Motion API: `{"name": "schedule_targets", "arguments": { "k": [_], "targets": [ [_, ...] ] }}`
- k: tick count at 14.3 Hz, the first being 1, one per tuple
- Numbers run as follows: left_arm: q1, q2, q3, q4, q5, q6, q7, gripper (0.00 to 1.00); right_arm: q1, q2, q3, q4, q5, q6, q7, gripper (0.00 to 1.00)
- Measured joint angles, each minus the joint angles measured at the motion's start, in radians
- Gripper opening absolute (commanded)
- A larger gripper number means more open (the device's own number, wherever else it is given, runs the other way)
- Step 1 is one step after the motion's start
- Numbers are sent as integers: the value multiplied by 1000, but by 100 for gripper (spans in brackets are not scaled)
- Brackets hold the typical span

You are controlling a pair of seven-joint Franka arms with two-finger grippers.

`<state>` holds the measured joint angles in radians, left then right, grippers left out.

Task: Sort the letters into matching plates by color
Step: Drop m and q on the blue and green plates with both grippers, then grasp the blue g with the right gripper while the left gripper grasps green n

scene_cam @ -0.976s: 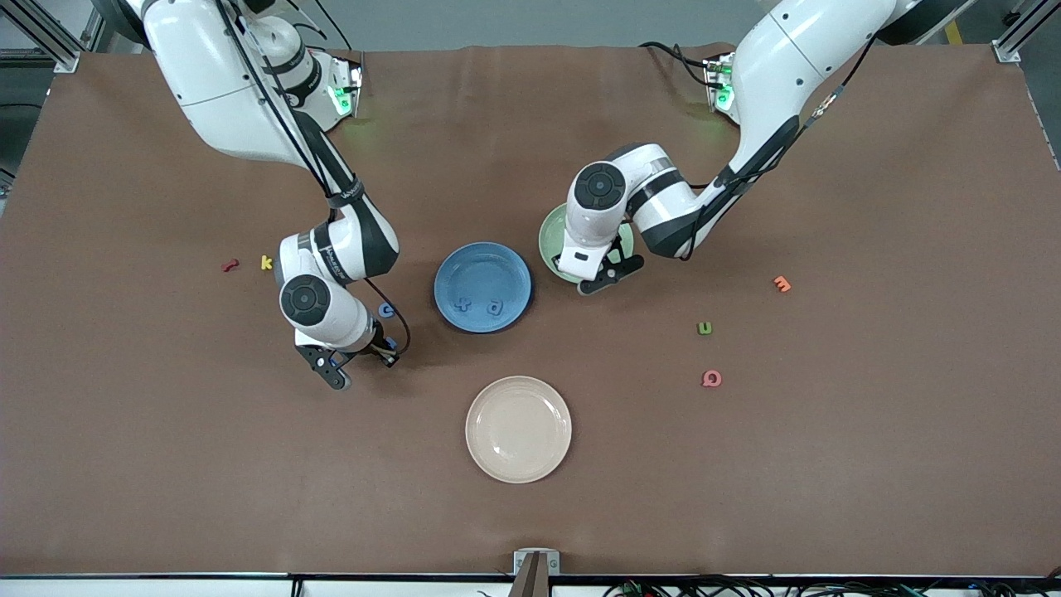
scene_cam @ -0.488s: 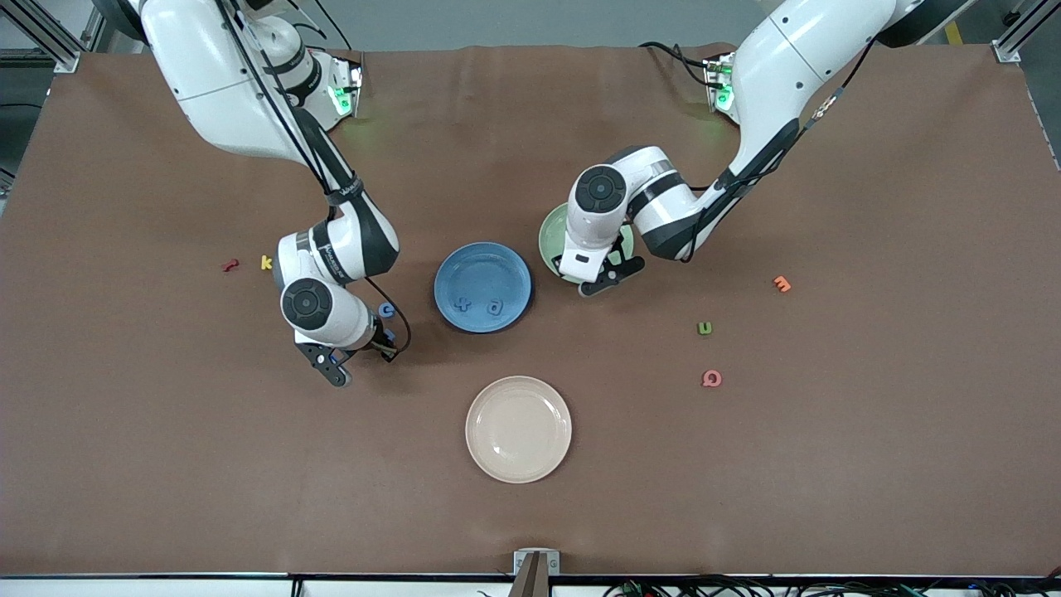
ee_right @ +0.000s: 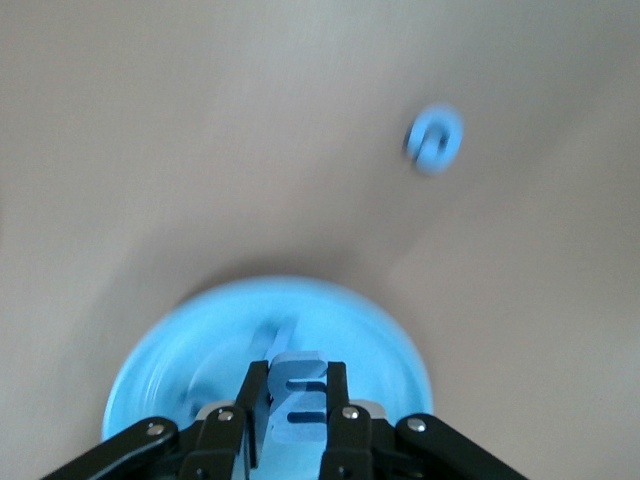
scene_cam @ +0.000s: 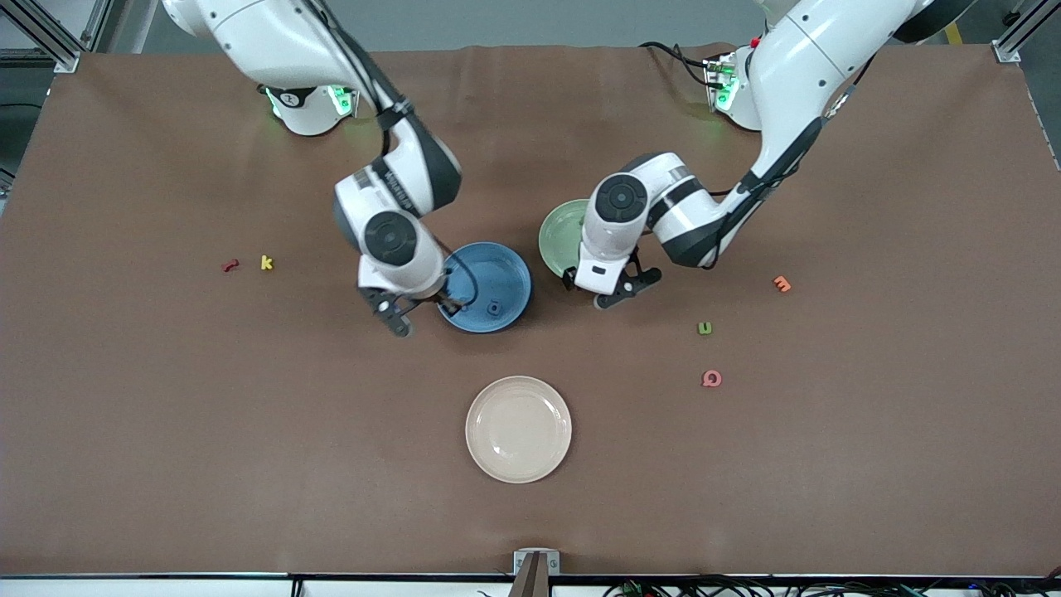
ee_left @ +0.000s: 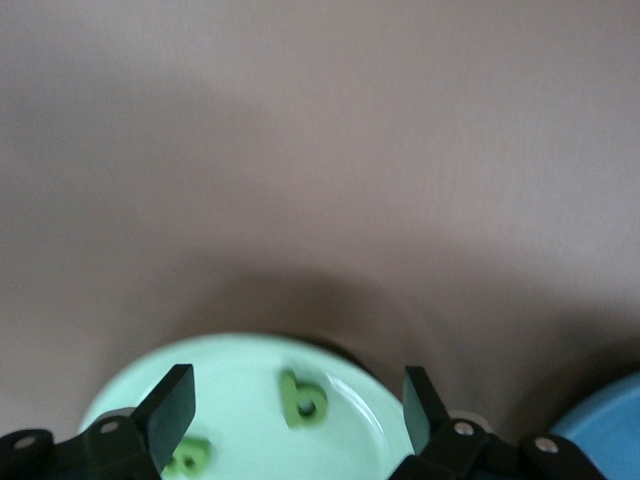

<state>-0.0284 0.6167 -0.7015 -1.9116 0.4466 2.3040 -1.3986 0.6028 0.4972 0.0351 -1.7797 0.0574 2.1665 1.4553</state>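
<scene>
**Blue letter held just above the blue plate**

The right tool [ee_right: 295,405] is closed on a blue letter [ee_right: 297,398] and hangs over the edge of the blue plate [scene_cam: 506,269], on the side toward the right arm's end of the counter. In the right wrist view the plate [ee_right: 170,345] lies directly under the letter, so I judge that the coming move is only to go a little more over the dish and open the fingers. The letter stands between the two pads with its long axis along them.

Two blue letters [scene_cam: 494,308] already lie in this plate. Another blue letter [ee_right: 433,139] shows on the bare counter in the right wrist view; in the front view the arm hides it.

The left tool [ee_left: 290,400] is over the counter just beside the pale green plate [scene_cam: 557,232], its fingers apart and empty. Two green letters lie in that plate, one [ee_left: 301,398] near the middle and one [ee_left: 187,457] near the rim. A green letter [scene_cam: 704,328] lies on the counter, nearer to the front camera, and the left arm is the nearer one to it.

The counter [scene_cam: 829,456] is flat and brown, with much open room. The cream plate [scene_cam: 518,429], and the pink [scene_cam: 711,379], orange [scene_cam: 782,283], yellow [scene_cam: 266,263] and red [scene_cam: 230,265] letters, are well apart from both tools.
</scene>
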Motion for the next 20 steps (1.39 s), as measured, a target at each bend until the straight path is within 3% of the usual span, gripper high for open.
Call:
{"name": "schedule_targets", "arguments": {
  "k": [4, 13, 14, 15, 16, 20],
  "targets": [
    [111, -14, 1, -3, 0, -2, 243, 93, 110, 14, 1, -15, 0, 73, 126, 0],
    [327, -41, 2, -61, 37, -6, 570, 93, 143, 85, 0, -21, -1, 162, 157, 2],
    [344, -41, 2, -66, 62, -5, 573, 93, 144, 89, 0, -21, -1, 165, 157, 9],
    [359, -41, 2, -71, 77, 0, 574, 93, 144, 93, 0, -21, -1, 170, 157, 41],
    [368, -41, 2, -77, 82, 10, 575, 93, 144, 94, 0, -21, -1, 176, 158, 99],
    [372, -27, 2, -91, 100, 48, 575, 92, 144, 95, -2, -21, -1, 178, 157, 100]
  ]
}}
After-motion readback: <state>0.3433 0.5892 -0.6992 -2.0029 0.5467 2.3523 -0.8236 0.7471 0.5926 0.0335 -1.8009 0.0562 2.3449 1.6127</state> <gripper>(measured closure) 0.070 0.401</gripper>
